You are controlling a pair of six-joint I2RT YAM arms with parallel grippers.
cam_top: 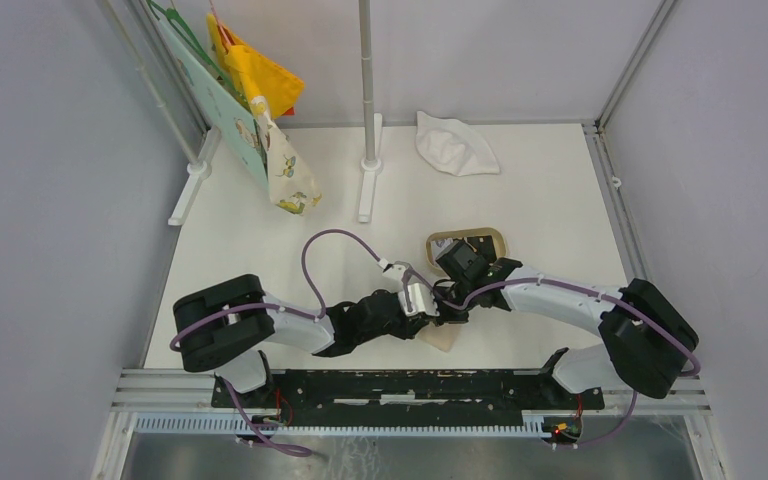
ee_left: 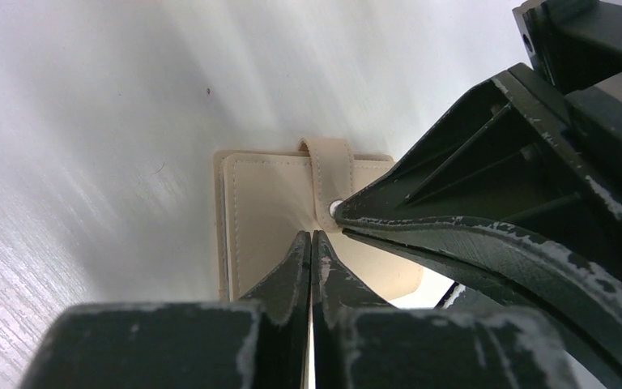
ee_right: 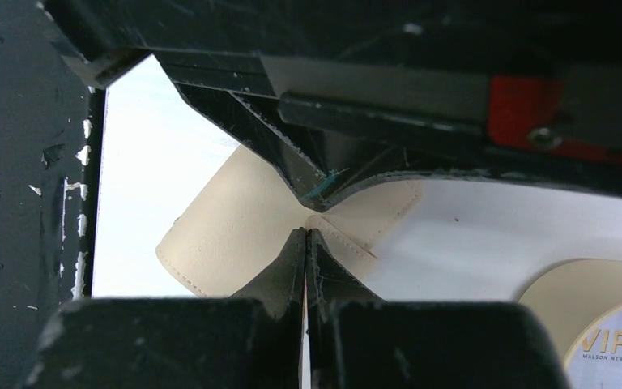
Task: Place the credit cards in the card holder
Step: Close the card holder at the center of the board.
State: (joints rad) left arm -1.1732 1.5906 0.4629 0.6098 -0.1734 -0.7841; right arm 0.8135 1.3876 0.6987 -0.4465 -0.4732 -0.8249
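The left gripper [ee_left: 312, 237] has its jaws pressed together, tips down on the closed card holder [ee_left: 267, 203], which lies flat on the table [ee_left: 89, 121] directly under them. Just beyond the tips is the holder's strap [ee_left: 332, 166], where the right gripper [ee_right: 306, 235], jaws likewise together, meets it (whether either pinches any leather, I cannot tell). Off to the right of the right jaws, a tan tray [ee_right: 551, 296] carries a grey-white credit card [ee_right: 615, 340] marked VIP.
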